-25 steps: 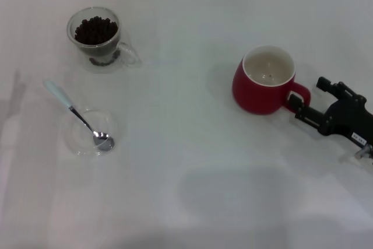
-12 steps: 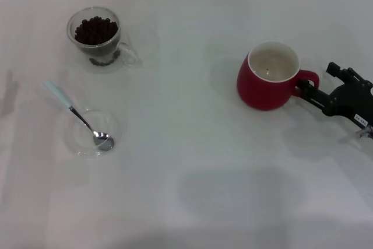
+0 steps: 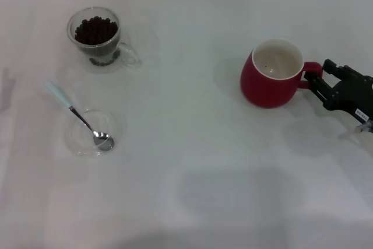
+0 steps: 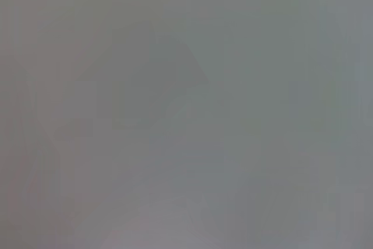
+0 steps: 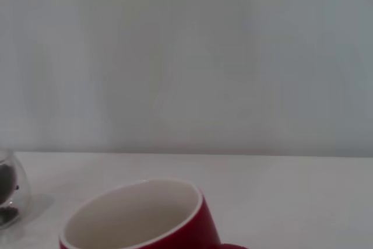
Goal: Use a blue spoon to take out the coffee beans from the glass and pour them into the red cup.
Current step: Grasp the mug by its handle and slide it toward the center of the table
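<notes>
From my station, the right claw (image 3: 315,78) was closing on the handle of the red cup (image 3: 271,74). Well to that cup's left stood the glass (image 3: 97,38) of coffee beans (image 3: 96,30), the blue spoon (image 3: 81,118) nearer me on the counter (image 3: 192,155).

Red cup (image 3: 271,80) and right gripper (image 3: 315,78), now farther back-right.

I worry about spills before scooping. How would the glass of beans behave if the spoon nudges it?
The glass looks small and nearly full of beans, so it is probably bottom-weighted and likelier to slide than tip. Its smooth clear walls look slippery and breakable. The side handle might make it swivel when pushed off-centre.
</notes>
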Motion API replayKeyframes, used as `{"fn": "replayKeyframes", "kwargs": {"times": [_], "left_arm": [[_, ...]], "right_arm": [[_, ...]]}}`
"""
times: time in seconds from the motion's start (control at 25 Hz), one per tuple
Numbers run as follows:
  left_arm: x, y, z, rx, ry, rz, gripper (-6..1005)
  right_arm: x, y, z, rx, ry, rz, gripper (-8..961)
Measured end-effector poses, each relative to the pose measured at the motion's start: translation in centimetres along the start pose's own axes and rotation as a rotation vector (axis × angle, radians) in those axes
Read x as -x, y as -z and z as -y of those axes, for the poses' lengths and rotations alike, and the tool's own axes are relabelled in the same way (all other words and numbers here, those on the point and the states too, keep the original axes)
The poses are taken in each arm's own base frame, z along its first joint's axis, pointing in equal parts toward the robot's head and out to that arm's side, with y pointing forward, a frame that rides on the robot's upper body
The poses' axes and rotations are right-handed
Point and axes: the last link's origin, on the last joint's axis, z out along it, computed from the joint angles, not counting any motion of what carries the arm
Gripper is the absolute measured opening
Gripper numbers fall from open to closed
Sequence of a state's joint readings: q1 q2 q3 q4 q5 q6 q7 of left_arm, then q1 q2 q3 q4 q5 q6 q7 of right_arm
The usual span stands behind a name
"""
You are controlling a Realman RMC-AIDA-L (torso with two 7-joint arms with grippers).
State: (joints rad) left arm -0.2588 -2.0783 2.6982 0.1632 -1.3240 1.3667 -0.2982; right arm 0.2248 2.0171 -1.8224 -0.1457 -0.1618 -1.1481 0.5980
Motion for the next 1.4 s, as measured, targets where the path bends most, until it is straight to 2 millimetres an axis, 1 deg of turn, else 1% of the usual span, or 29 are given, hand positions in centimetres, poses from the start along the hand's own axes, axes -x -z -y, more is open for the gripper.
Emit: {"fn": "replayKeyframes", "kwargs": {"times": [0.16, 0.44, 0.6, 0.84, 0.92, 1.0, 1.2, 1.4], "left_arm": [[0.0, -0.1, 0.0, -0.002, 0.001, -0.002, 791], [-0.1, -0.1, 0.1, -0.007, -0.004, -0.004, 791], [-0.2, -0.1, 0.5, -0.024, -0.008, -0.008, 791], [-0.2, -0.1, 0.6, -0.026, -0.006, -0.009, 791], [-0.2, -0.1, 0.7, -0.027, -0.007, -0.009, 791], [-0.3, -0.1, 0.7, -0.027, -0.008, -0.01, 791], [-0.5, -0.4, 0.9, -0.043, -0.005, -0.024, 791], [-0.6, -0.7, 0.7, -0.037, -0.006, -0.03, 791]], "right_arm": [[0.2, -0.3, -0.2, 0.011, 0.004, 0.004, 399], [0.5, -0.6, -0.4, 0.019, -0.003, 0.016, 295], [0.4, -0.9, -0.6, 0.031, -0.023, 0.006, 236], [0.3, -1.9, -1.0, 0.038, 0.007, -0.031, 231], [0.4, -2.0, -1.2, 0.044, 0.03, -0.031, 193], [0.5, -2.2, -1.5, 0.058, 0.062, -0.026, 186], [0.8, -2.8, -2.6, 0.11, 0.118, -0.016, 171], [0.9, -3.4, -3.8, 0.164, 0.154, -0.023, 166]]}}
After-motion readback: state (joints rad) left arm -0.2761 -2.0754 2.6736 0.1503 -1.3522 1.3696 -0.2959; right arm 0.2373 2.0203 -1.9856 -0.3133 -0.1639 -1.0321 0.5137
